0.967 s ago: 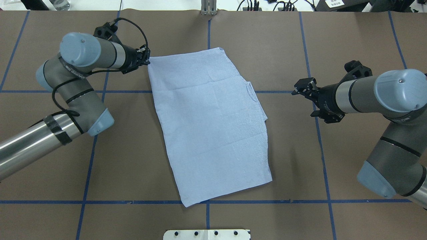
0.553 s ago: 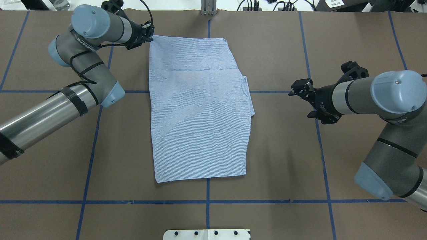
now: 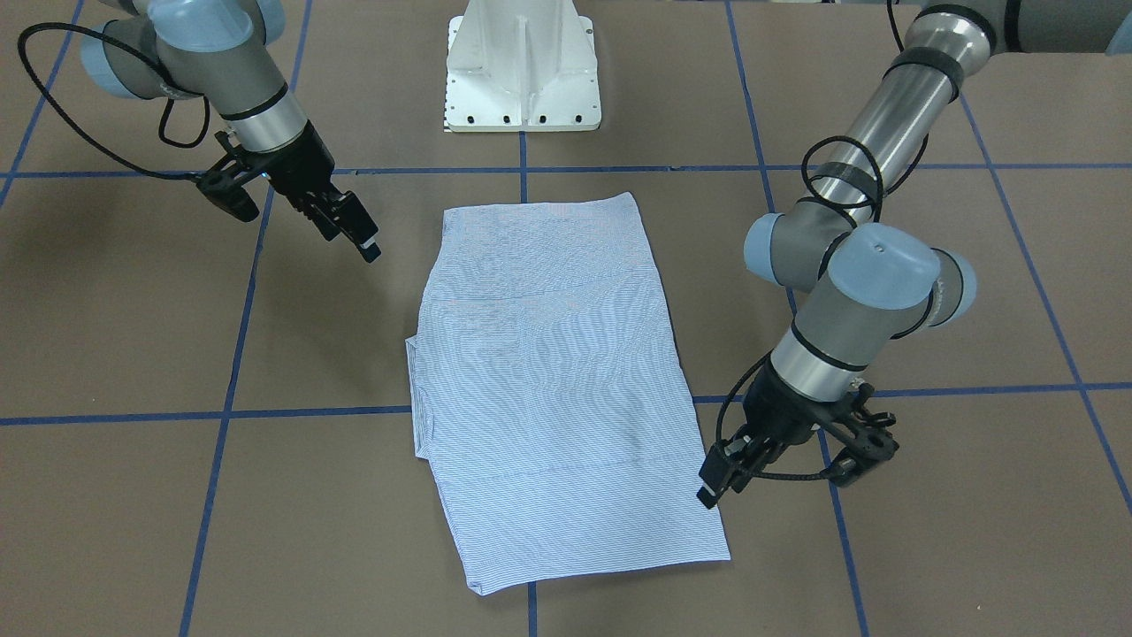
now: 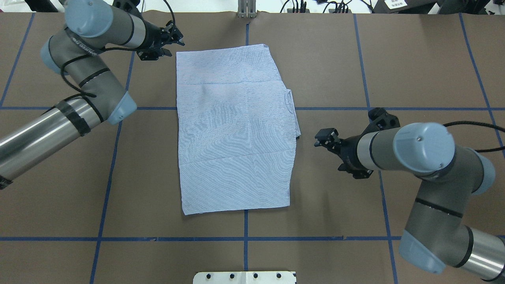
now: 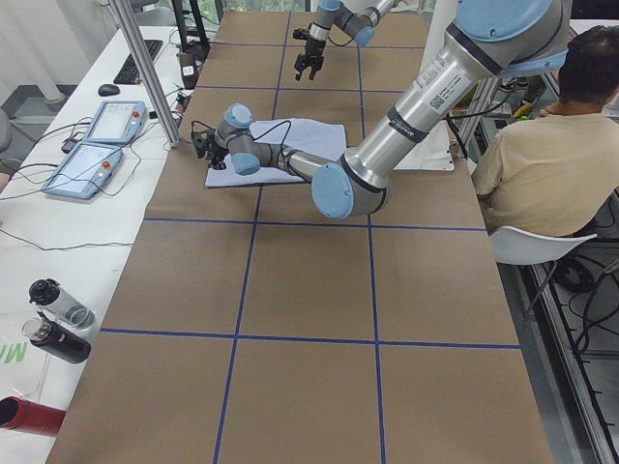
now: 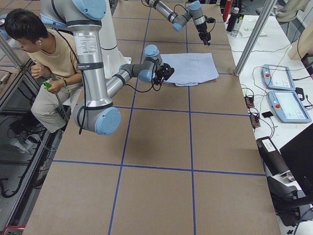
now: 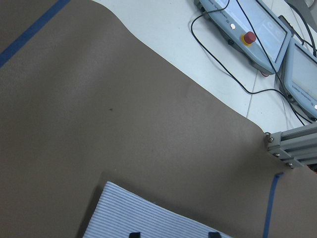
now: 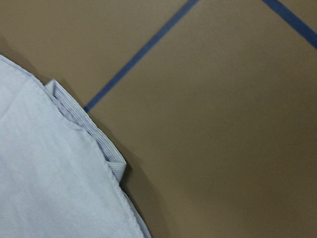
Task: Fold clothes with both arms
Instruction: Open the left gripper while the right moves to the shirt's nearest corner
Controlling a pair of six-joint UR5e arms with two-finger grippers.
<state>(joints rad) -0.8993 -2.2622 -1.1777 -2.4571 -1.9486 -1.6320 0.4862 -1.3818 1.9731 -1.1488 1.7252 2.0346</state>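
Overhead exterior shows the shirt point(image 4: 232, 130) lying folded flat mid-bench point(image 4: 355, 197). Left gripper point(image 4: 177, 39), spread and empty, hovers beside its far corner. Right gripper point(image 4: 318, 140), also spread and empty, faces the collar point(image 4: 292, 104) side, probably to start the next fold.

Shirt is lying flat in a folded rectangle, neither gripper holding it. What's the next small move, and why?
Probably move the right gripper to the shirt, at the edge facing it, and lower onto the near corner there. The shirt lies flat; that gripper hangs just short of it, over the table, while the left gripper is open at the far corner.
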